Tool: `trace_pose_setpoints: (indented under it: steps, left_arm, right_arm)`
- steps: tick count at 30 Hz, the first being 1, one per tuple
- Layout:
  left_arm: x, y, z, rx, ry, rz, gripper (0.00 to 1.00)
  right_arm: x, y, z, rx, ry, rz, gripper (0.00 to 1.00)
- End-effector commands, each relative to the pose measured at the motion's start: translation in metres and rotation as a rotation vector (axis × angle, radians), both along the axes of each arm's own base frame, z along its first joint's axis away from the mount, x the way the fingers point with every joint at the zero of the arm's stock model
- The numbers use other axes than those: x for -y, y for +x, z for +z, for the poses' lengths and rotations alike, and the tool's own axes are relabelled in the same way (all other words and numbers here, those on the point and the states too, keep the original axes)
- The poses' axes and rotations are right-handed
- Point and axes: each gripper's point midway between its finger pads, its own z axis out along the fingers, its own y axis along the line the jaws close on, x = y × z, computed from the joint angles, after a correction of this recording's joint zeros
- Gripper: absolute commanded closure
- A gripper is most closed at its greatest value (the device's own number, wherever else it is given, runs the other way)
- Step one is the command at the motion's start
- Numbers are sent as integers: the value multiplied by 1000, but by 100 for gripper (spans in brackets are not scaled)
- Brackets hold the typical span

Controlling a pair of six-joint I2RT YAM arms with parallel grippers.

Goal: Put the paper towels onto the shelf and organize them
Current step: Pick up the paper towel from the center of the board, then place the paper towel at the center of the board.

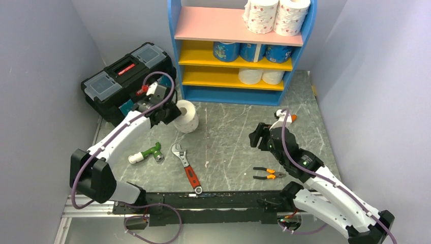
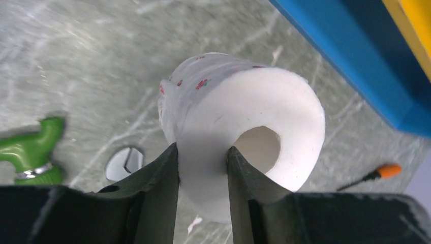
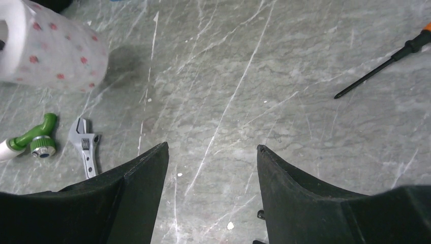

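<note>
1. The blue-framed shelf point(image 1: 228, 95) with curved sides, one pink board and two yellow boards stood at 12 o'clock on the grey marbled worktop point(image 1: 228, 147).
2. Two tall pink-dotted rolls point(image 1: 261, 15) stood side by side at the right end of the pink board.
3. Three blue-wrapped rolls point(image 1: 251, 52) sat in a row on the upper yellow board, and two plain white rolls point(image 1: 250, 76) lay on the lower one towards its right.
4. One more pink-dotted white paper roll point(image 1: 187, 116) was off the shelf, at about 11 o'clock on the worktop, near the shelf's left foot.
5. The left pincer point(image 1: 170, 113) was closed on that roll's wall: in the left wrist view one finger point(image 2: 162, 173) pressed the outer wrap and the other sat at the edge of the hollow core.
6. Whether the roll's base touched the worktop could not be told.
7. The right pincer point(image 1: 259, 136) hung at about 3 o'clock, its jaws wide apart with only bare worktop between them.
8. A black toolbox point(image 1: 127, 76) with grey lid trays sat at 10 o'clock, just behind the left arm.
9. A green-and-white fitting point(image 1: 147, 153) lay at 9 o'clock and a red-handled adjustable wrench point(image 1: 185, 165) at 8 o'clock.
10. Orange-handled pliers point(image 1: 268, 174) lay at 4 o'clock, and an orange-handled screwdriver point(image 3: 386, 63) at 2 o'clock beyond the right pincer.
</note>
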Motion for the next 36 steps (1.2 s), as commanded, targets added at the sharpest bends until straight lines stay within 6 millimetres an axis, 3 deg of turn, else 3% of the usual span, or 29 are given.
trace_pose_setpoints:
  steps: [1,5,11,17,26,30,33,36]
  left_arm:
    - [40,-9,23,70,-33,-86,62]
    - [71,-13,21,67,-29,-150,62]
    - [109,-10,-3,13,-31,-215,60]
    - [141,-10,-4,10,-22,-272,58]
    - [150,-15,-18,-22,-12,-300,47]
    - [154,-17,-21,-36,-6,-321,35]
    - [151,-20,-7,-16,-11,-329,23]
    - [135,-26,33,79,-16,-321,9]
  right_arm:
    - [10,3,28,65,-5,-36,33]
    - [16,1,32,76,-6,-51,33]
    - [23,-4,28,64,-10,-68,33]
    - [24,-7,24,58,-10,-68,33]
    - [23,-6,14,35,-25,-69,33]
    - [23,-6,16,38,-20,-69,33]
    - [18,-6,19,49,-12,-37,32]
    - [0,-4,27,78,10,52,30]
